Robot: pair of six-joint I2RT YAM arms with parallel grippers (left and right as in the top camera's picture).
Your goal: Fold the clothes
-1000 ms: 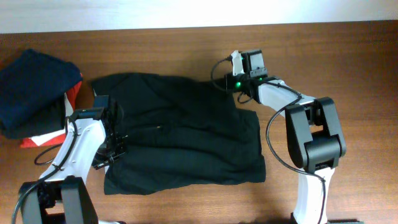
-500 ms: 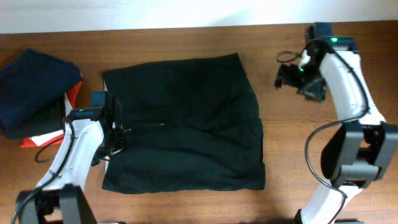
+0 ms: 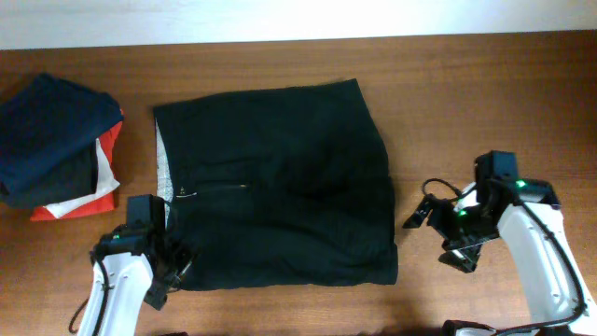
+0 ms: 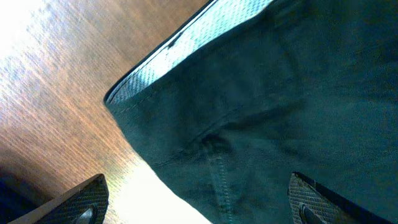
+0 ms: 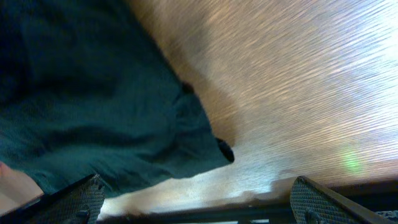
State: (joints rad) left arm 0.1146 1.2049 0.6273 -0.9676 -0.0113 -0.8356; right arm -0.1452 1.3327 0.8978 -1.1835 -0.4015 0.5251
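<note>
Left pincer (image 4: 199,206) wide (empty), above garment (image 4: 286,93)

Brown wooden table (image 3: 466,103), grain running left to right, finish somewhat glossy and unevenly lit, white strip (image 3: 280,19) along the far edge, wall or floor not determinable, bright glare (image 5: 280,56) on the wood in both wrist views

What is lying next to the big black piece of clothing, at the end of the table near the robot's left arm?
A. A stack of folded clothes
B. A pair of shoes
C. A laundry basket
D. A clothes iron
A: the overhead view shows a stack of folded clothes, dark blue on top with red and white beneath, lying on the table beside the black garment.
</note>
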